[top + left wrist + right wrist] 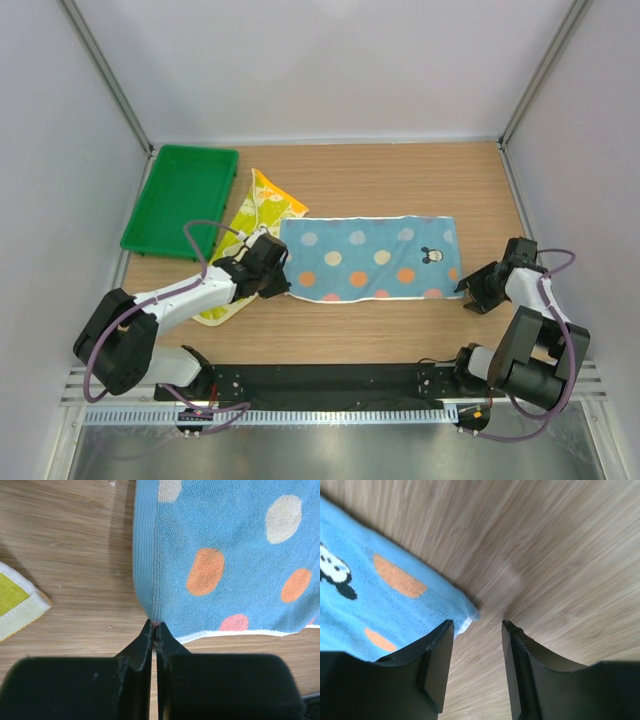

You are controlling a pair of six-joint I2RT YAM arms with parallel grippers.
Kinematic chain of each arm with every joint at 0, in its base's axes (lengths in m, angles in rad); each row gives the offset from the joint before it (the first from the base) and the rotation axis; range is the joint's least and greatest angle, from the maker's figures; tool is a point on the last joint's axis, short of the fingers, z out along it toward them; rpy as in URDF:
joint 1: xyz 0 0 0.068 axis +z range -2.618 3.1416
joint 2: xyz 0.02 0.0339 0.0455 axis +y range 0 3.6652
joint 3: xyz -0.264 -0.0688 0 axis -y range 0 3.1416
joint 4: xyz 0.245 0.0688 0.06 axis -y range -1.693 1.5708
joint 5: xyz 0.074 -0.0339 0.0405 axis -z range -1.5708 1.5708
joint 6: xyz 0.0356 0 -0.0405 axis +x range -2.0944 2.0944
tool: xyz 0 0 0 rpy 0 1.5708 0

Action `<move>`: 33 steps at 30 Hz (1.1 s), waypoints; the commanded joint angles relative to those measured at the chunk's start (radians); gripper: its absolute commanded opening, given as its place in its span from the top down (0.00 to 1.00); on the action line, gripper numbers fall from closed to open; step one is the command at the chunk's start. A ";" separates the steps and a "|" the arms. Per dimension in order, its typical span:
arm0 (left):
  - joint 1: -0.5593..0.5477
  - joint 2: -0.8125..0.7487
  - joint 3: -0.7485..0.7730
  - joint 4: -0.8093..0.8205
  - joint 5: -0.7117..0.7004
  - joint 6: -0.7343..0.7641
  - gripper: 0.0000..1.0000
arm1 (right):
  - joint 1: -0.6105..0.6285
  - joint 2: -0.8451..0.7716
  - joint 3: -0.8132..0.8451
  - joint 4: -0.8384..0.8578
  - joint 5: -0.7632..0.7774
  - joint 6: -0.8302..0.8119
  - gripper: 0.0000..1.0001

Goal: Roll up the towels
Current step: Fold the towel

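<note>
The light blue towel [372, 257] with orange, pink and pale spots lies flat in the middle of the table. My left gripper [283, 288] is shut on its near left corner, seen pinched between the jaws in the left wrist view [155, 625]. The yellow-green towel [258, 214] lies crumpled to the left, partly under my left arm; its corner shows in the left wrist view [17, 602]. My right gripper [470, 293] is open just off the blue towel's near right corner [470, 614], which lies beside the left finger.
A green plastic tray [180, 199] stands at the back left. White enclosure walls surround the wooden table [400, 330]. A black base rail [320, 385] runs along the near edge.
</note>
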 commanded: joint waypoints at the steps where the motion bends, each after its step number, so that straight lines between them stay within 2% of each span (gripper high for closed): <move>1: 0.003 -0.002 0.036 -0.010 -0.022 0.000 1.00 | -0.017 0.027 0.040 0.007 0.061 0.012 0.51; 5: 0.003 0.003 0.036 -0.010 -0.029 0.005 1.00 | -0.019 0.079 0.034 0.041 0.024 0.010 0.60; 13: 0.003 0.004 0.030 -0.010 -0.044 0.017 1.00 | -0.017 0.125 0.025 0.085 -0.030 0.004 0.65; 14: 0.003 0.004 0.028 -0.010 -0.045 0.017 1.00 | -0.017 0.125 0.027 0.088 -0.037 0.004 0.74; 16: 0.003 0.004 0.022 -0.008 -0.047 0.018 1.00 | -0.019 0.127 0.027 0.091 -0.041 0.002 0.82; 17: 0.003 0.004 0.022 -0.008 -0.047 0.020 1.00 | -0.017 0.127 0.028 0.090 -0.039 0.001 0.90; 20: 0.003 -0.002 0.017 -0.013 -0.047 0.018 1.00 | -0.017 0.122 0.031 0.096 -0.050 -0.001 0.99; 24: 0.003 -0.029 0.025 -0.048 -0.055 0.024 1.00 | -0.019 0.116 0.065 0.078 -0.080 -0.002 0.99; 33: 0.003 -0.115 0.043 -0.132 -0.070 0.001 1.00 | -0.017 -0.082 0.097 -0.007 -0.168 0.021 0.99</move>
